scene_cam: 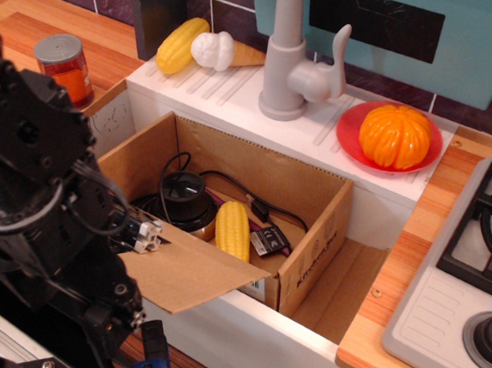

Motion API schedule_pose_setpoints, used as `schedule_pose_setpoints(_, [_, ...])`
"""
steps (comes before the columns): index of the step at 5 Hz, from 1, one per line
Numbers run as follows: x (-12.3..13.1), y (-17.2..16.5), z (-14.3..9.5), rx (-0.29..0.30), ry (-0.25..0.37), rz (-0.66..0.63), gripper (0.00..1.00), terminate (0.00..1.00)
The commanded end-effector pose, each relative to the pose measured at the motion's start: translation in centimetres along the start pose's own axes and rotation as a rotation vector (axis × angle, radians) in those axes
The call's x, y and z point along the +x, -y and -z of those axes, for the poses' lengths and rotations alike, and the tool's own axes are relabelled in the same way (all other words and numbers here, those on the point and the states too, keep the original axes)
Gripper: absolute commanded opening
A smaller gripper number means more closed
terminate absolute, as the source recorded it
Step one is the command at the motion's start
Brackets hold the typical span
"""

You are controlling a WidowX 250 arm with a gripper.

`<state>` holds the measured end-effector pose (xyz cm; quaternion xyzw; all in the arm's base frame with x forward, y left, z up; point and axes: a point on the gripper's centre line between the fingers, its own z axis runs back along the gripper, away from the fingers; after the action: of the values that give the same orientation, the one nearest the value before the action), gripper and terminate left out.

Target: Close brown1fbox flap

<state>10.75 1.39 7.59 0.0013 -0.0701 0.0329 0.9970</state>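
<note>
Sticking outward from the brown1fbox (312,216) opening: flap (191,274); arm (45,218) beside; jaws' state cannot be told

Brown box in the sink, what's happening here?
A single black robot arm is working at the near-left edge of the brown box, which sits in the white sink. The front flap lies roughly level, pointing away from the opening, so the box is not closed. Inside, a corn cob, a black round device and cables are visible. The arm's bulk hides its fingers, so I can't tell whether they are open or touching the flap.
</note>
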Motion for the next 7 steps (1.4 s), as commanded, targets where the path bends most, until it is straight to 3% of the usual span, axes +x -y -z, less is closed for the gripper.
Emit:
schedule_pose_setpoints(1, [3.4,-0.8,0.1,-0.036,0.023,0.069,1.0,0.0])
schedule_pose_setpoints(3, [6.9,0.6,-0.9,0.015,0.036,0.158,1.0,0.0])
schedule_pose_setpoints(4, [9.2,0.8,-0.8,0.01,0.051,0.194,1.0,0.0])
schedule_pose_setpoints(7, [17.8,0.3,1.8,-0.083,0.097,0.298,1.0,0.0])
